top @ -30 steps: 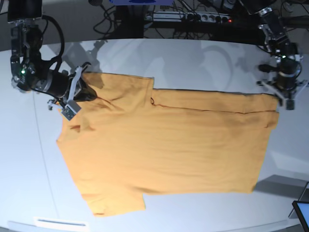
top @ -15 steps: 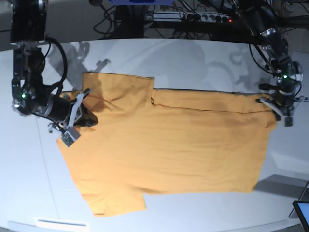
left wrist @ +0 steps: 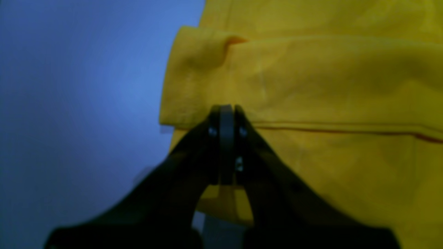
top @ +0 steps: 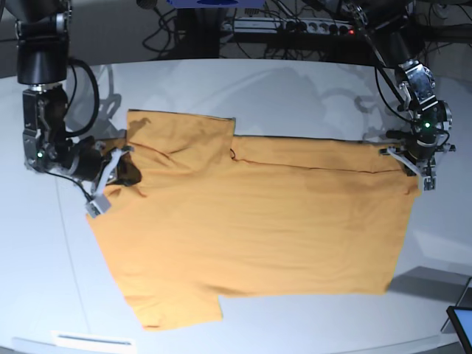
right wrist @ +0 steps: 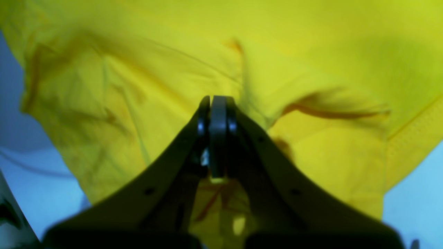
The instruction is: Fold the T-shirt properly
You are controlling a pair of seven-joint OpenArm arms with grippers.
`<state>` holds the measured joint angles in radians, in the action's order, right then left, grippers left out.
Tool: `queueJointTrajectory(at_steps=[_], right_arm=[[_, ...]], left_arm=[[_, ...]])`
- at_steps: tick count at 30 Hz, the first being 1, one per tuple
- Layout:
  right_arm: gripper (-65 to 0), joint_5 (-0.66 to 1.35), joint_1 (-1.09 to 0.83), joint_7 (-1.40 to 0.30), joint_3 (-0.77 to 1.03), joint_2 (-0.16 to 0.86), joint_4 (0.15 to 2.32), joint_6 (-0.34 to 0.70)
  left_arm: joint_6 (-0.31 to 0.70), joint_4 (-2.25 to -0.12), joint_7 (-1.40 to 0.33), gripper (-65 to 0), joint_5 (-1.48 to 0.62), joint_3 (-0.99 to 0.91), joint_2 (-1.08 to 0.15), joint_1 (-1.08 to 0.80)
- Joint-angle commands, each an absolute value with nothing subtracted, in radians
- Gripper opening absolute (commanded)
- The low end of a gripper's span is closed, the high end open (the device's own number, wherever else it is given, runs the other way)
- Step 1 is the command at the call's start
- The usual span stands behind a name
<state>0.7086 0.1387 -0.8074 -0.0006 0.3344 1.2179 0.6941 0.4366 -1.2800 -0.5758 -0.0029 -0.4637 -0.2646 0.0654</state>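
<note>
The orange-yellow T-shirt point(top: 251, 214) lies spread flat across the white table point(top: 295, 88). A small dark looped mark point(top: 232, 153) shows near its far edge. My right gripper point(top: 127, 174) is at the shirt's left end in the base view. It is shut on crumpled sleeve cloth point(right wrist: 138, 69), with its tips point(right wrist: 214, 98) pressed together. My left gripper point(top: 414, 168) is at the shirt's far right corner. It is shut point(left wrist: 226, 109) on a doubled-over hem edge point(left wrist: 311, 86).
A power strip and cables point(top: 295, 26) run along the back, beyond the table. A dark screen corner point(top: 461, 321) pokes in at the front right. A white strip point(top: 92, 341) lies at the front left edge.
Both grippers have moved toward the front edge with cloth in them. The sleeve at the left has been dragged down and inward. The far right corner has shifted inward.
</note>
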Motion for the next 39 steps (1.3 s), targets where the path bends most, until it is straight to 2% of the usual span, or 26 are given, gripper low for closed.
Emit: queueJointTrajectory(at_steps=[1,10,16,33,39], right_arm=[[-64.7,0.713,0.162,-0.788,-0.016,0.355,1.213,0.698],[-64.7,0.713,0.087,-0.742,-0.047,0.386,1.196,0.698],[-64.7,0.716,0.047,-0.740,-0.045,0.412,1.198,0.698],[-64.7,0.714,-0.041,-0.739,-0.044,0.460,1.276,0.698],[-64.7,0.714,-0.058,-0.739,-0.042,0.483,1.277,0.698]], left_arm=[[0.432,-1.285,-0.572,-65.0,-0.004,-0.464,-0.282,0.074],[0.432,-1.303,-0.567,-65.0,0.058,-0.414,-0.283,0.007],[0.432,-1.328,-0.426,-65.0,0.148,-0.355,-0.275,-0.110],[0.432,-1.334,-0.421,-65.0,0.154,-0.417,-0.283,-0.182],[0.432,-1.458,-0.426,-65.0,0.151,-0.415,-0.286,-0.266]])
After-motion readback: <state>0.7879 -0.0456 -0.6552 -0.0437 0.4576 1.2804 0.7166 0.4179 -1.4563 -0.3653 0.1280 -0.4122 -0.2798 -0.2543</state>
